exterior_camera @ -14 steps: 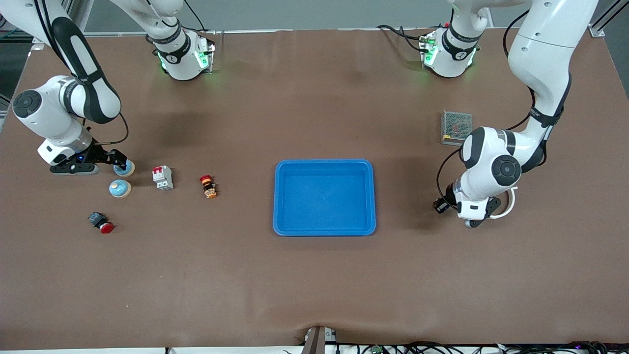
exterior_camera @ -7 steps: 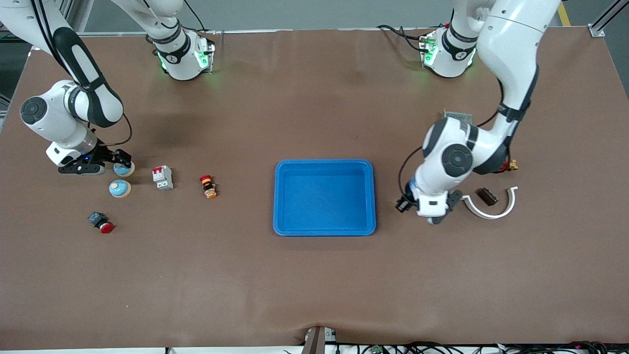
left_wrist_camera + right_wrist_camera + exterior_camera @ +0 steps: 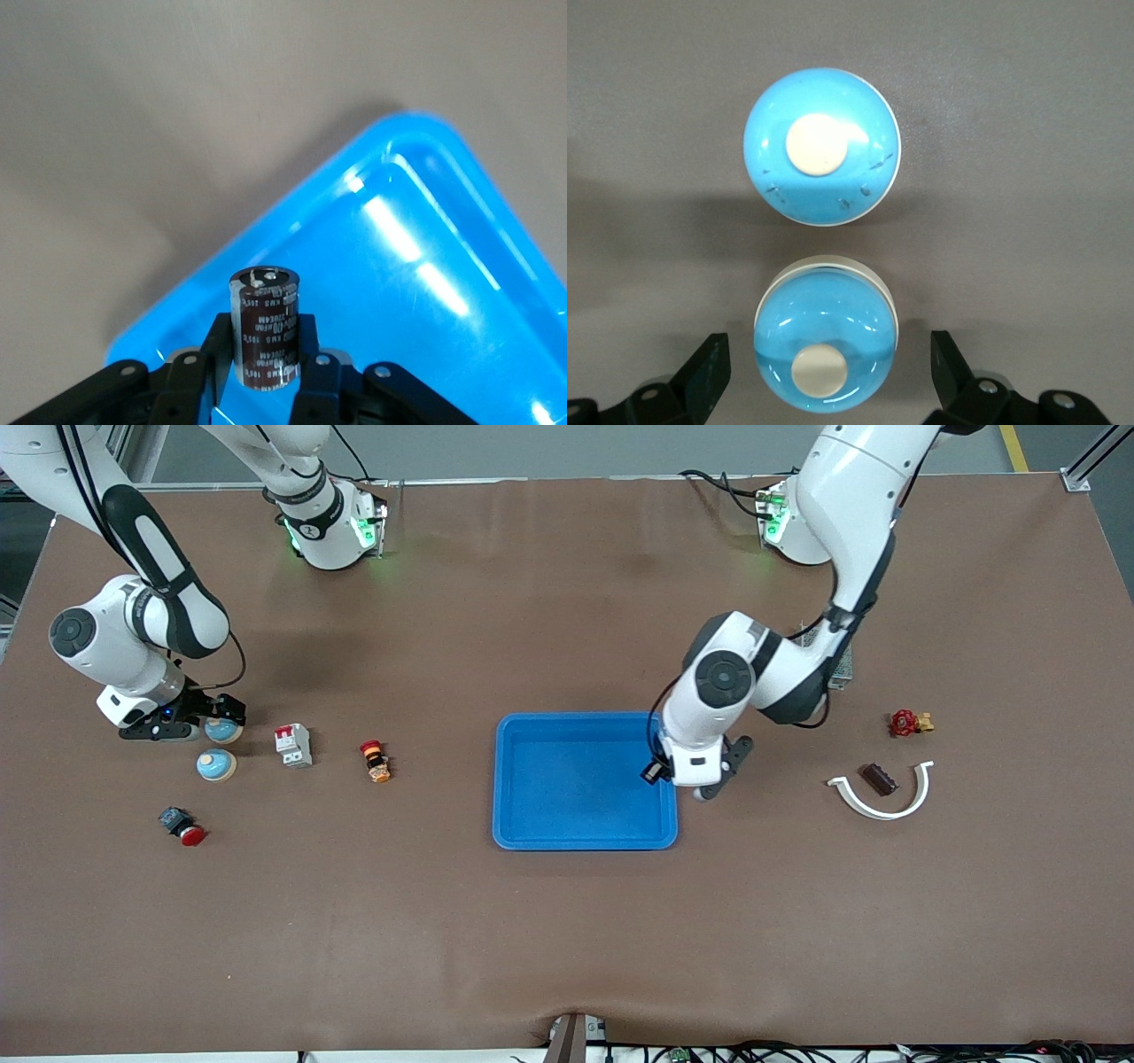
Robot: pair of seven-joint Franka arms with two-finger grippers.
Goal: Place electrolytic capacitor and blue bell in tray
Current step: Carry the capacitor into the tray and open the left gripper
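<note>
The left gripper (image 3: 266, 372) is gripping the capacitor (image 3: 264, 326) on its side over the tray (image 3: 532, 833) rim. The right gripper (image 3: 828, 376) is hanging wide open around one blue bell (image 3: 826, 345), beside another bell (image 3: 821, 146).

The tray (image 3: 585, 779) interior is unobstructed. Two blue bells (image 3: 216, 764) sit close together; the breaker (image 3: 293, 745) stands just beside them, with clear space between.
</note>
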